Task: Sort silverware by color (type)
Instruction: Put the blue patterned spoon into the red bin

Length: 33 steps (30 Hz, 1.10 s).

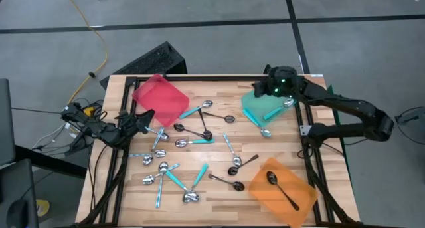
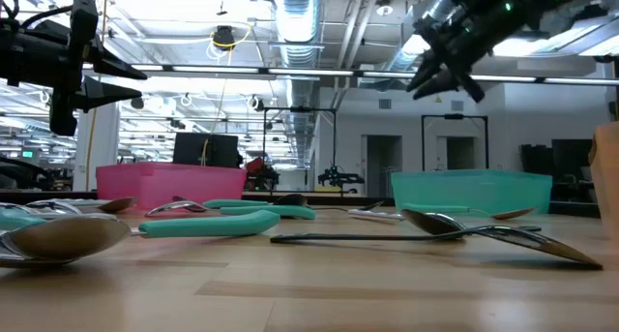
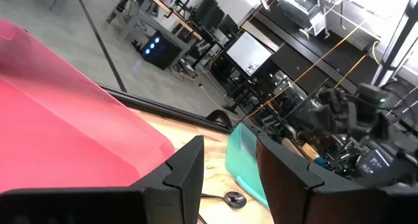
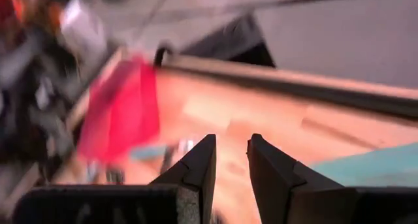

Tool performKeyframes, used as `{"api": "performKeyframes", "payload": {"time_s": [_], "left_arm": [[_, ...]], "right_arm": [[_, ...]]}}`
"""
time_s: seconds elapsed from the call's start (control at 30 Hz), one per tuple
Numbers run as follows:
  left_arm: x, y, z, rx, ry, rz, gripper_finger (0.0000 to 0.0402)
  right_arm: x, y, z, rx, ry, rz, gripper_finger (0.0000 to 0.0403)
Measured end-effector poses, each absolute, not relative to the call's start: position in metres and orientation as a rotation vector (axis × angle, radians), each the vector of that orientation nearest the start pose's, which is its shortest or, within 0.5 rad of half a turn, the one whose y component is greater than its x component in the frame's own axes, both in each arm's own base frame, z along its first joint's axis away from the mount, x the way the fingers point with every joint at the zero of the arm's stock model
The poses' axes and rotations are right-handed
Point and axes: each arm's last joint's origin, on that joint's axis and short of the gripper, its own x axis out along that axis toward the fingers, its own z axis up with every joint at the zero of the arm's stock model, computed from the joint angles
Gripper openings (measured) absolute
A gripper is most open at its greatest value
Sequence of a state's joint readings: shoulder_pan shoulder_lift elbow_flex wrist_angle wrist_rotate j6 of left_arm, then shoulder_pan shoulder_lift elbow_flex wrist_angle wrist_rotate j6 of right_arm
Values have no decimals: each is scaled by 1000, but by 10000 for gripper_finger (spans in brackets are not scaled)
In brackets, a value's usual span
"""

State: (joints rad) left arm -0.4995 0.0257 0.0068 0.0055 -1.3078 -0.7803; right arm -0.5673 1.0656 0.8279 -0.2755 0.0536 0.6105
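Evidently sort only part done: most spoons [image 1: 192, 140] loose mid-table, one each already in teal tray [image 1: 251, 108] & orange tray [image 1: 302, 200]; right gripper [image 1: 277, 86] above teal tray, left gripper [image 1: 145, 119] by red tray [image 1: 159, 95], both w/ fingers slightly apart, holding nothing.

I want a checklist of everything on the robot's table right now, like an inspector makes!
Surface: wooden table, bare between items.
Job's things: spoons scattered mid-table; one teal-handled in the teal tray; one black in the orange tray; red tray empty.
Clutter: nothing seen.
Grippers: left gripper beside the red tray, open, empty; right gripper above the teal tray, open, empty.
Cables: yellow cable on the floor.
Surroundings: grey floor, black case behind the table.
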Motion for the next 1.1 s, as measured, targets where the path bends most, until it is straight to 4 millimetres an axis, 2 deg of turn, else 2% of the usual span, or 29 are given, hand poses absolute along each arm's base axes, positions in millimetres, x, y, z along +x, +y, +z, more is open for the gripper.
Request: {"api": "performKeyframes", "payload": {"time_s": [0.17, 0.4, 0.67, 0.97, 1.1], "left_arm": [[81, -13, 165, -727, -306, 766, 123], [82, -13, 165, -734, -300, 743, 123], [83, -14, 166, -748, -289, 695, 123], [83, -14, 166, -748, -289, 696, 123], [83, -14, 166, -747, -289, 696, 123]], "right_arm": [[221, -104, 296, 674, 565, -693, 111], [265, -70, 293, 648, 758, -577, 111], [300, -24, 256, 689, 970, -536, 123], [320, 11, 217, 753, 1095, -554, 226], [324, 24, 204, 732, 1121, -583, 242]]}}
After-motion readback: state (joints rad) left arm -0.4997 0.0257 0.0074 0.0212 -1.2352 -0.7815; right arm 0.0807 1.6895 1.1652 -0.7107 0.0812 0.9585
